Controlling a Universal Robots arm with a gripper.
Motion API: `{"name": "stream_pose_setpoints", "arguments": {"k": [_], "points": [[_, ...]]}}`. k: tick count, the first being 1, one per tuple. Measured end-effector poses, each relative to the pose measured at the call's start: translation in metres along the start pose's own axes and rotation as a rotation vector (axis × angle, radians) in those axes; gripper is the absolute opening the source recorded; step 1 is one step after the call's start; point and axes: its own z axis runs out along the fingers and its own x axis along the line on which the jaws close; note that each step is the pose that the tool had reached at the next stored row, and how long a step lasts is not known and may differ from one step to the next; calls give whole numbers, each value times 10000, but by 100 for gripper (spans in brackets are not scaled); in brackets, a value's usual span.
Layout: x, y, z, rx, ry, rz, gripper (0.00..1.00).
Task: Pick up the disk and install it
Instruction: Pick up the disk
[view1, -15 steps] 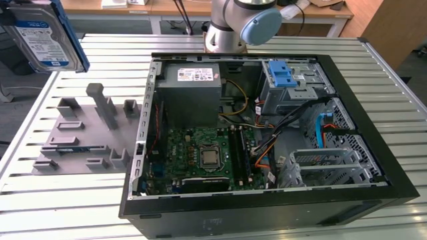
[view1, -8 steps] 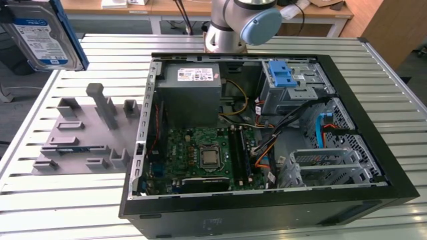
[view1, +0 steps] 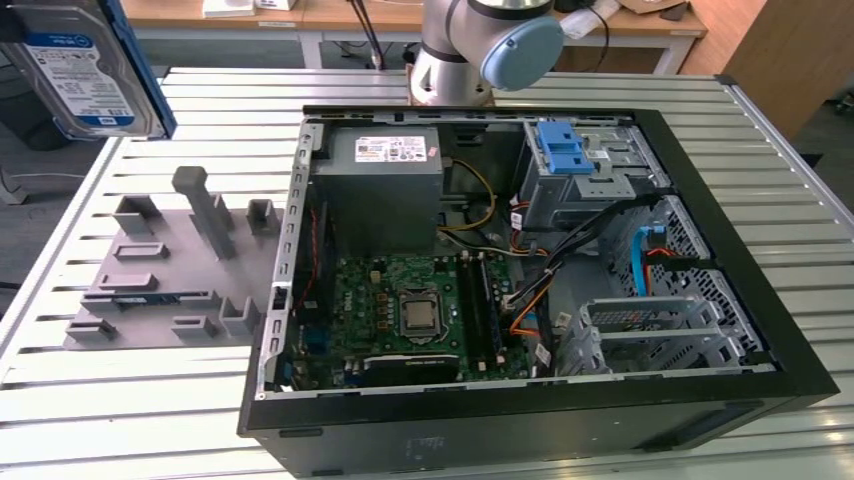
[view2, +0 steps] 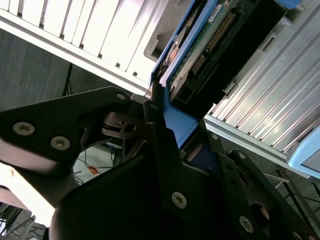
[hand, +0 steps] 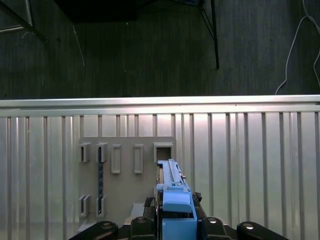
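**Status of hold and position**

1. Gripper. The black two-finger gripper (view2: 175, 120) is at the near end of the second wrist view. Its fingers (view2: 156, 115) are closed on the blue plastic rail frame (view2: 182, 127) of the disk, with no gap showing at the frame.

2. Disk. The flat rectangular silver-metal hard drive with a blue-and-white label (view1: 83, 75) is held in the air, clear of the table. In the exterior view it stands outside the open black computer case (view1: 747, 330), well off that case's side on the exterior view's left, with its label face turned to the camera. The second wrist view shows its underside with a green circuit board (view2: 210, 35). The first wrist view shows it edge-on (hand: 170, 180).

3. Fixture. A grey moulded fixture plate with upright slots (view1: 174, 270) lies flat on the table, just beside the case wall on the exterior view's left. In the first wrist view the plate (hand: 125, 170) lies below the disk.

4. Table. A slatted silver-metal table (view1: 120, 400) carries both the plate and the case.

5. Case interior. The case lies on its side with its panel off. Inside are a green motherboard (view1: 414, 310), a grey power-supply box with a white sticker (view1: 380, 170) and a small blue plastic latch piece (view1: 567, 150) on the metal drive cage.

6. Arm. The silver-and-blue arm base (view1: 474, 50) stands beyond the case's far wall.
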Motion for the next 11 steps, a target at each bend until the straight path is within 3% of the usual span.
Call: {"name": "stream_pose_setpoints", "arguments": {"k": [11], "points": [[-1,0,-44,0,0,0,37]]}}
